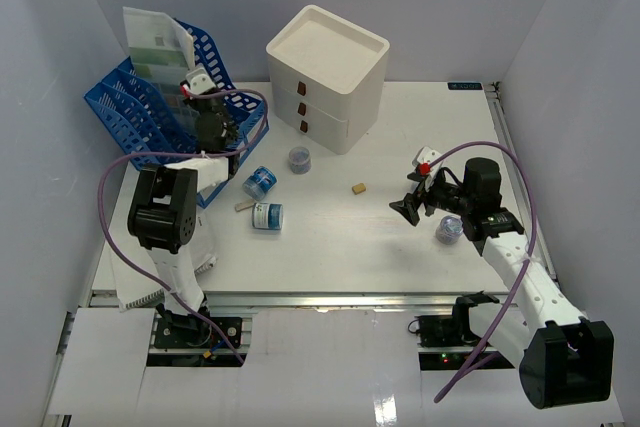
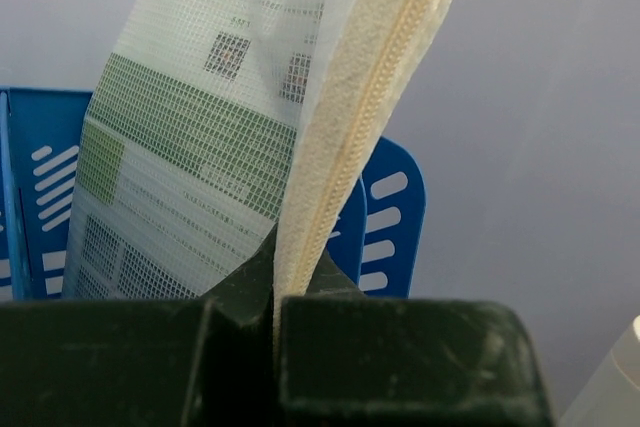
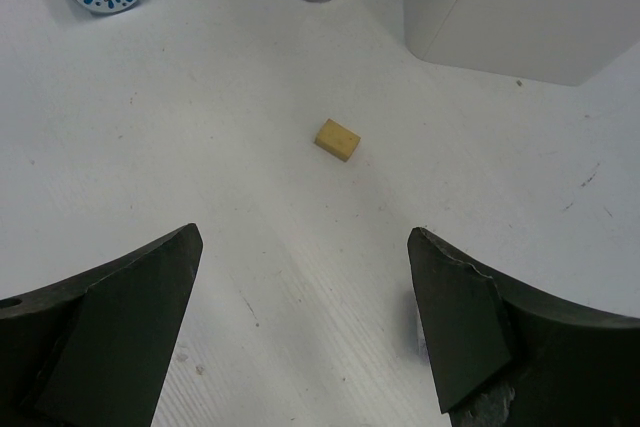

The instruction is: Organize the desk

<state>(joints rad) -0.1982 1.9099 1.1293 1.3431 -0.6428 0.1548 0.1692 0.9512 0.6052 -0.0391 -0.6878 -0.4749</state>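
the desk (image 1: 330,247), a flat white tabletop with a metal rail along its front edge, fills the floor of the white-walled cell, with both arm bases bolted at its near edge.

on its surface:
- white three-drawer box (image 1: 327,77) at the back, centre.
- blue file rack (image 1: 140,112) at the back left corner.
- two blue tubs (image 1: 259,182) (image 1: 267,215) lying near each other, left of centre, just right of the rack.
- small clear jar (image 1: 299,158) in front of the drawer box.
- small yellow block (image 1: 358,188) near the centre, apart from everything else.
- a second small jar (image 1: 449,230) beside the right arm's wrist.

left gripper (image 1: 188,75): raised over the file rack, fingers pressed together on the zipper edge of a mesh pouch (image 1: 155,42). the left wrist view confirms the pinch at (image 2: 275,312); the pouch (image 2: 200,167) stands up above the jaws with printed sheets inside, and the rack wall (image 2: 392,217) is behind it.

right gripper (image 1: 408,197): low over the right half of the desk, pointing left, jaws spread wide with nothing between them. in its wrist view the gripper (image 3: 302,242) frames bare tabletop, and the yellow block (image 3: 338,139) lies ahead of the fingertips, untouched.
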